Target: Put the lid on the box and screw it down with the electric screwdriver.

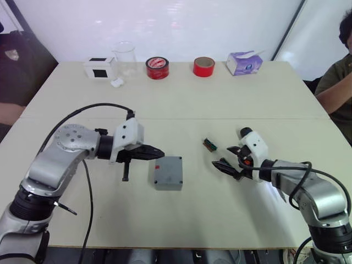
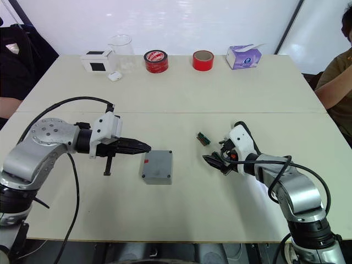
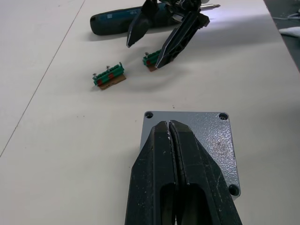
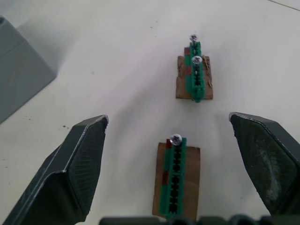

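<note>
left fingers pressed together over lid, right fingers spread

**No legible text**

Nothing readable anywhere. White print on the red tape roll at the table's far edge, too small to make out. Dark emblem on the purple tissue box toward 1 o'clock, likewise unreadable.

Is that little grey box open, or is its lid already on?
On. The lid sits flat over the box, screw holes showing at its corners. Whether any screws are in, the pictures don't show.
</note>
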You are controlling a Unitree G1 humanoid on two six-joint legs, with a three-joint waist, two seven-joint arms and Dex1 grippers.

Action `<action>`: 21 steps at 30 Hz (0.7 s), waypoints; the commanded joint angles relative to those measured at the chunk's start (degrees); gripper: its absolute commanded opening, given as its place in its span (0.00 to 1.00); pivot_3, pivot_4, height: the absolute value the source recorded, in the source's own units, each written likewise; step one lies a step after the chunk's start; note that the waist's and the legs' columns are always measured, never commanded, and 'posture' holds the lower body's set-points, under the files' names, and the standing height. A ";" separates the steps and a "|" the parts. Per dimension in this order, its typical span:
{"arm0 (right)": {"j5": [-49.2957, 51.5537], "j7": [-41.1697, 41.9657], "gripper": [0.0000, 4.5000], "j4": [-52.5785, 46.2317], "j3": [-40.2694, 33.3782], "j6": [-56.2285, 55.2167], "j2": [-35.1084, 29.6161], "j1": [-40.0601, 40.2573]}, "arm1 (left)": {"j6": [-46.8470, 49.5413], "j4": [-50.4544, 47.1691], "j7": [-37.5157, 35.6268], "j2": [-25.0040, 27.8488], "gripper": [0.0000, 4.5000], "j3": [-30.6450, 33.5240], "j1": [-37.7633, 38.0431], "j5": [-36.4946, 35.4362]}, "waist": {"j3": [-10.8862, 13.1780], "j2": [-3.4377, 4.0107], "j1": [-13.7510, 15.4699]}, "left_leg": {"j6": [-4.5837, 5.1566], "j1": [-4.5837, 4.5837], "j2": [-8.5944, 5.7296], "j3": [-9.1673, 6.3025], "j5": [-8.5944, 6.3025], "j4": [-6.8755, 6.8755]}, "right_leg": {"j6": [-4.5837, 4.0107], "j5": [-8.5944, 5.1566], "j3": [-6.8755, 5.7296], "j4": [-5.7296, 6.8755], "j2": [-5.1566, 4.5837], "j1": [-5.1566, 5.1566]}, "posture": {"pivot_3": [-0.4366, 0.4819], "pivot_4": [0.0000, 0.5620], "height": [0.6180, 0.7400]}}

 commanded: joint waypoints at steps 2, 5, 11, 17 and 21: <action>0.45 -0.06 0.71 0.07 -0.64 -1.57 0.03 0.47 | -0.18 -0.60 0.31 0.02 0.00 -0.05 -0.91 -0.19 | 0.00 0.00 0.00 | 0.00 0.00 0.00 0.00 0.00 0.00 | 0.00 0.00 0.00 0.00 0.00 0.00 | 0.48 0.27 0.99; 0.42 -0.05 0.48 0.26 -0.62 -1.83 -0.08 0.86 | -0.27 -0.77 0.46 0.04 0.00 -0.06 -0.69 -0.05 | 0.00 0.00 0.00 | 0.00 0.00 0.00 0.00 0.00 0.00 | 0.00 0.00 0.00 0.00 0.00 0.00 | 0.48 0.27 0.99; 0.07 -0.13 0.02 0.34 -0.22 -1.67 -0.53 1.13 | -0.40 -1.00 0.57 -0.02 0.00 -0.10 -0.55 0.09 | 0.00 0.00 0.00 | 0.00 0.00 0.00 0.00 0.00 0.01 | 0.00 0.00 0.00 0.00 0.00 0.00 | 0.48 0.27 0.99; 1.64 -1.07 0.02 -1.03 -2.26 0.51 -0.45 -0.47 | -0.52 -1.28 0.88 -0.25 0.00 -0.29 0.03 0.19 | 0.00 0.00 0.01 | 0.00 0.00 0.00 0.00 0.00 0.01 | 0.00 0.00 0.00 0.00 0.00 0.00 | 0.48 0.27 0.99; 3.72 -1.63 0.02 -3.54 -4.04 3.31 -0.84 -1.99 | -0.78 -1.54 0.96 0.09 0.00 -0.21 1.17 0.45 | 0.00 0.00 0.01 | 0.00 0.00 0.00 0.00 0.00 0.01 | 0.00 0.00 0.01 0.00 0.00 0.00 | 0.48 0.27 0.99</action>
